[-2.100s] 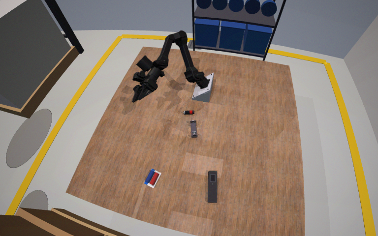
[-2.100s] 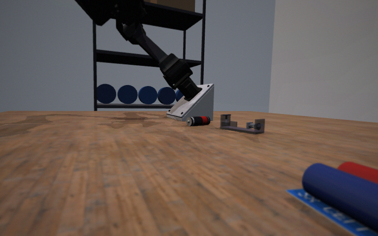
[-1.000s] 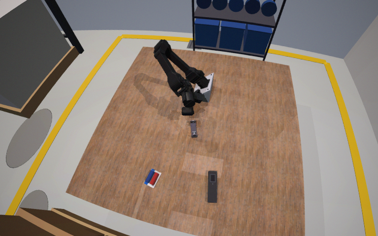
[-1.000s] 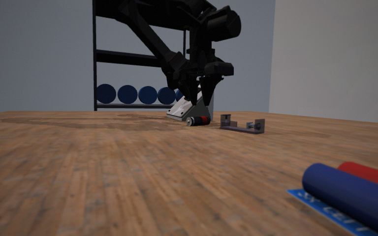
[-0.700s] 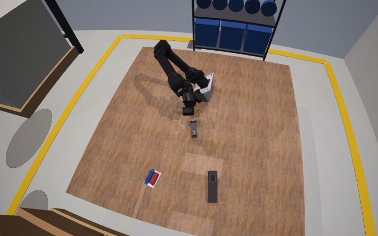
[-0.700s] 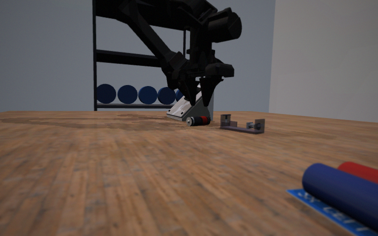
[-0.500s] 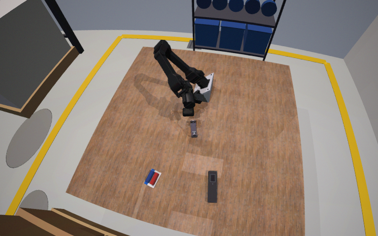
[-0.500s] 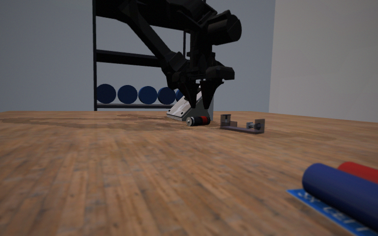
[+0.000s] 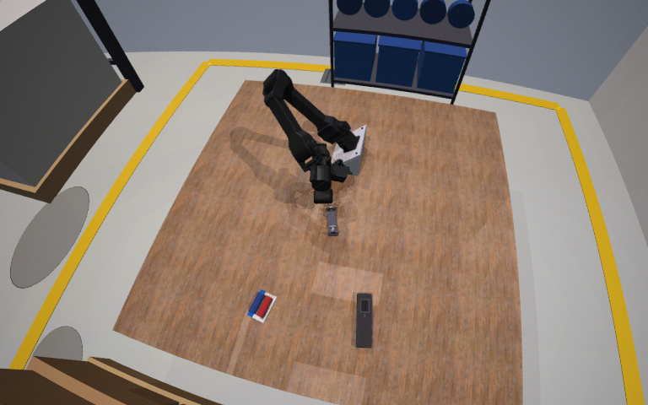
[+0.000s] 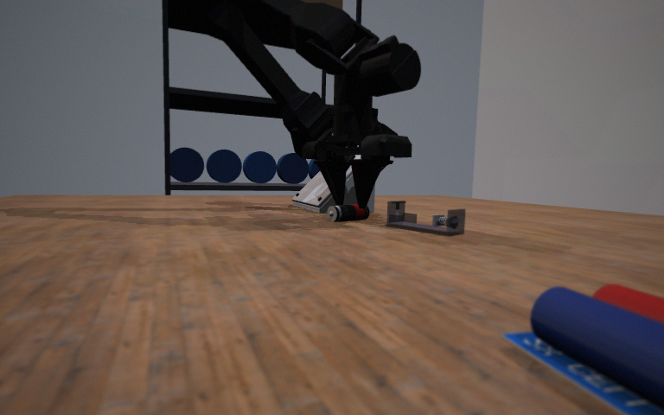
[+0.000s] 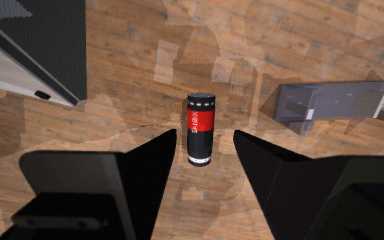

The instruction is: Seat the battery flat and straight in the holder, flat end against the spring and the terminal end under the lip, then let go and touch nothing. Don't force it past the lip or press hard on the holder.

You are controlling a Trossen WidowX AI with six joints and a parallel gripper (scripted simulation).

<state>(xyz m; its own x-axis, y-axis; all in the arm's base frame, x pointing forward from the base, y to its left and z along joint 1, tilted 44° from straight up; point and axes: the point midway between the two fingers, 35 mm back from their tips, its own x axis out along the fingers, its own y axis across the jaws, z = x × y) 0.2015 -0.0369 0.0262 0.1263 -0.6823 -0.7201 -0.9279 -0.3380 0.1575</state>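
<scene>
the pincer (image 10: 350,201) (image 11: 205,134) stands parted around the battery (image 10: 347,213) (image 11: 200,129), gripping nothing; lopsided closing could roll or skew it.

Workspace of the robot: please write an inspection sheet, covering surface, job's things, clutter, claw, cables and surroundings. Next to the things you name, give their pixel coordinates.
Surface: brown wood-grain top (image 9: 429,214) (image 10: 245,293), patchy shadows.
Job's things: battery (image 10: 348,212) (image 11: 200,132) lying on its side, outside the holder (image 9: 332,221) (image 10: 424,227) (image 11: 340,100); holder unfilled, spring (image 10: 444,221) visible at one end.
Clutter: red and blue cylinders together; long dark device (image 9: 364,329) with a small window.
Claw (image 10: 350,204) (image 11: 205,134): open, fingers either side of the battery, gaps visible.
Cables: nothing seen.
Surroundings: rack (image 9: 331,52) (image 10: 166,98) with blue bins, yellow floor lines (image 9: 592,210).
</scene>
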